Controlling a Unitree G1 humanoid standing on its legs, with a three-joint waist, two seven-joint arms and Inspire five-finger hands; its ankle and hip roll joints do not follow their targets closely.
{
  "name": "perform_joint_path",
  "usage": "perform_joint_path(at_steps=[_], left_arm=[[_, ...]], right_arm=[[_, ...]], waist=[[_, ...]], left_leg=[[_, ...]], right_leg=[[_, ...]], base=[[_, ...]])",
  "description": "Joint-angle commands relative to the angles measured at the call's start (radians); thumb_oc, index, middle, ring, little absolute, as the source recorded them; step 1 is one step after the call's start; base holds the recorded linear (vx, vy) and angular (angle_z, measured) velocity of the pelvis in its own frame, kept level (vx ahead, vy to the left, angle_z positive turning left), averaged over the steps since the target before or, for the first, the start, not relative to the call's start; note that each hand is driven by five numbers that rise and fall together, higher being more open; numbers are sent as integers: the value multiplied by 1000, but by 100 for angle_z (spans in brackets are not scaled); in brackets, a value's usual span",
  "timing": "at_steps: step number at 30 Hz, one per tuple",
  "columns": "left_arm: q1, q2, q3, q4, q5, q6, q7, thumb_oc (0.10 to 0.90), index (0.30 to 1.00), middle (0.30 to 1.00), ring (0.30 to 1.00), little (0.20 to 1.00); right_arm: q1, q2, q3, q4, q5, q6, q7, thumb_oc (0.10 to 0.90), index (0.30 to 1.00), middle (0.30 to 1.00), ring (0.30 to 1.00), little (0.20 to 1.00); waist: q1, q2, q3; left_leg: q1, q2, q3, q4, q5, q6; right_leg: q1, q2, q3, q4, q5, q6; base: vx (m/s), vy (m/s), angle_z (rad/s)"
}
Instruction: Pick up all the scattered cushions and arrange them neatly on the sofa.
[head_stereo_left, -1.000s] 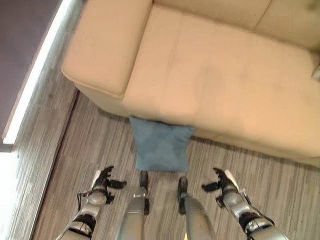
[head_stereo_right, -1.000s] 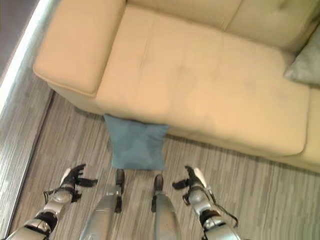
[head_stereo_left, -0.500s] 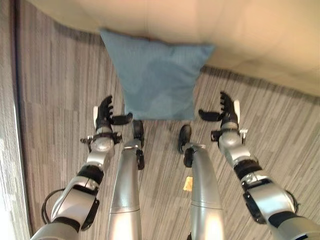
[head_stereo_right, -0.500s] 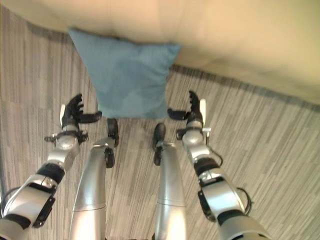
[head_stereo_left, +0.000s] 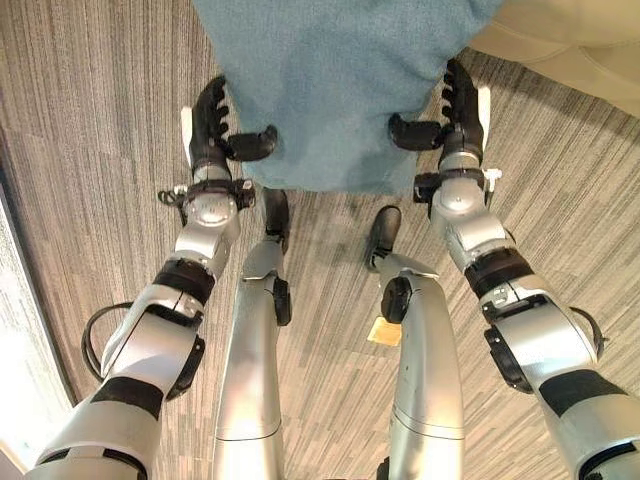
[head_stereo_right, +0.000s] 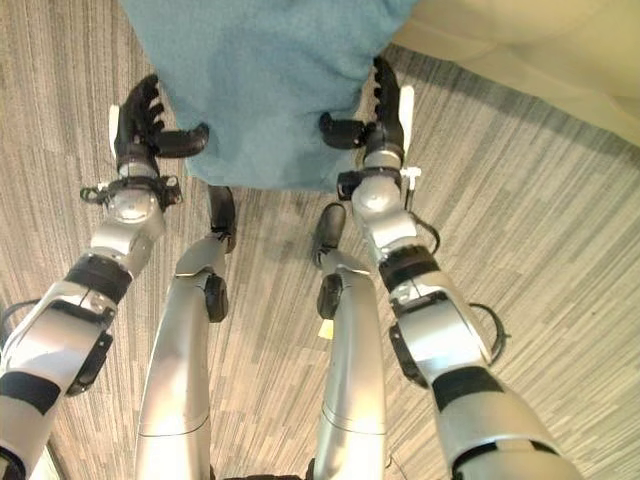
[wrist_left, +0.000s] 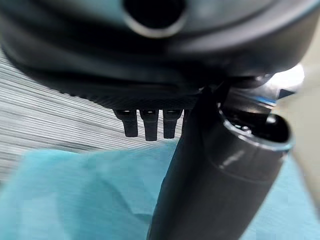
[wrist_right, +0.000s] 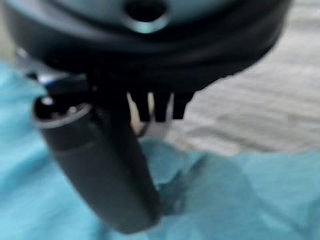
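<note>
Teal woven fabric, a square cushion (head_stereo_left: 340, 80), lies on the grey striped wood-look floor (head_stereo_left: 90, 120) at twelve o'clock from me, its far edge reaching the front of the beige upholstered sofa (head_stereo_left: 580, 40) at one o'clock. My left hand (head_stereo_left: 212, 130) sits at the cushion's nine o'clock side and my right hand (head_stereo_left: 455, 110) at its three o'clock side, each just beside the cloth. On both, the fingers stand straight and apart from the thumb, and each thumb reaches inward over the cushion's edge; nothing is clamped yet. In the wrist views the teal cloth lies past each thumb.

What worries me is the grip. If I close with only the thumbs over the edge, I would likely pinch loose cover rather than stuffing, and the cushion could sag or slip free as it rises. Uneven closing would probably tilt it, and dragging it could catch it under the sofa's front.
</note>
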Motion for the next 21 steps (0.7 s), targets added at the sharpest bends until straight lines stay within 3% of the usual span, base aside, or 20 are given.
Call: perform_joint_path(at_steps=[1,2,3,4,5,13,21], left_arm=[[74,-44,14,21,-12,-52,27,800,900,900,900,900],[73,-44,13,22,-12,-52,27,800,900,900,900,900],[56,-52,5,16,-17,-54,28,756,834,834,834,834],[45,-61,-3,7,-21,-57,26,510,465,465,465,465],[34,-65,-9,-7,-28,-61,21,400,300,300,300,300],[53,-62,-10,-132,-15,-82,6,400,300,300,300,300],[299,-127,60,-458,59,-105,1,400,300,300,300,300]], right_arm=[[59,123,47,-55,57,-98,-10,800,900,900,900,900],[57,123,47,-55,57,-99,-9,800,900,900,900,900],[43,134,57,-61,68,-106,-5,769,853,853,853,853],[33,143,65,-69,73,-107,1,500,451,451,451,451],[24,151,73,-81,71,-111,7,400,300,300,300,300],[70,150,81,-196,45,-140,46,400,300,300,300,300],[322,107,-12,-460,17,-183,88,400,300,300,300,300]], waist=[[-18,18,-171],[-18,18,-171],[-18,17,-172],[-18,17,-174],[-19,16,-176],[-32,13,-213],[-37,32,-240]], left_leg=[[-46,-34,-35,47,-103,34],[-47,-34,-35,47,-103,34],[-50,-36,-35,46,-103,33],[-53,-36,-36,47,-102,33],[-53,-37,-37,44,-102,33],[-19,-38,-27,-20,-88,31],[184,-27,-29,-246,-35,16]], right_leg=[[-11,20,17,-62,6,68],[-12,20,17,-62,6,68],[-15,21,16,-62,7,68],[-16,22,16,-64,8,69],[-17,23,15,-68,11,71],[7,38,9,-120,31,78],[186,45,-6,-286,74,98]], base=[[10,4,4],[9,4,3],[0,0,0],[0,0,0],[0,0,0],[-2,19,0],[-52,38,-2]])
